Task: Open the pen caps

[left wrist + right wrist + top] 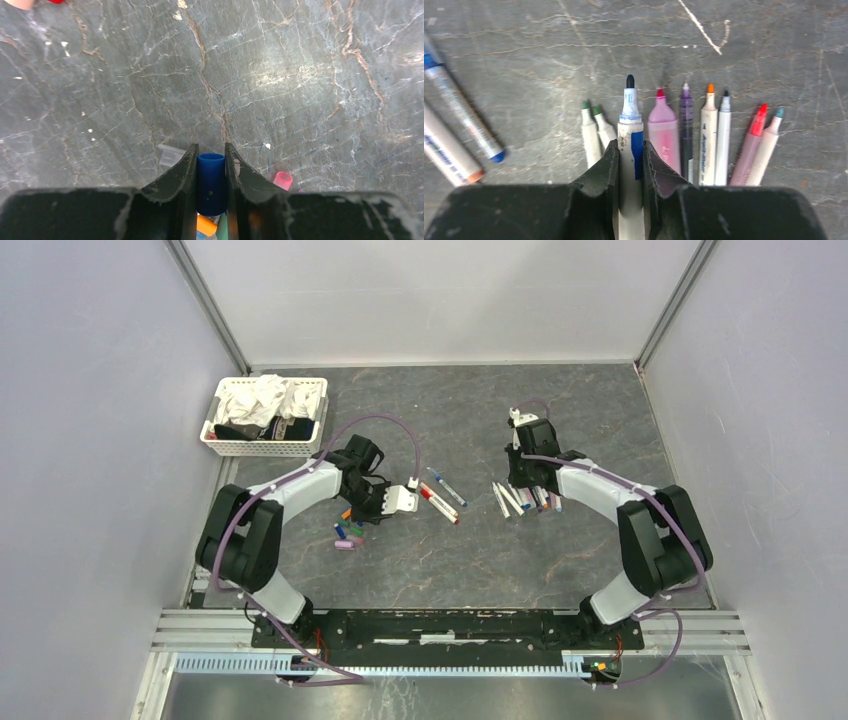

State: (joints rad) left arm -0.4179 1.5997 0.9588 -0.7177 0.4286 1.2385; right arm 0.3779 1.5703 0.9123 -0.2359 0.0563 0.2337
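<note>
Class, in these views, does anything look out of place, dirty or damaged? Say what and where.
The pen in the right claw has blue ink smeared on its white barrel below the tip. Two pens lie slanted, apart from the row.

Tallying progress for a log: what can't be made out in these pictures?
- Top view: loose caps too small to count, some overlapped by the left arm.
- Left wrist view: orange cap beneath the held blue cap, cut off by the left hand and frame edge.
- Right wrist view: right hand hides rear ends of the held pen and neighbouring pens.
</note>
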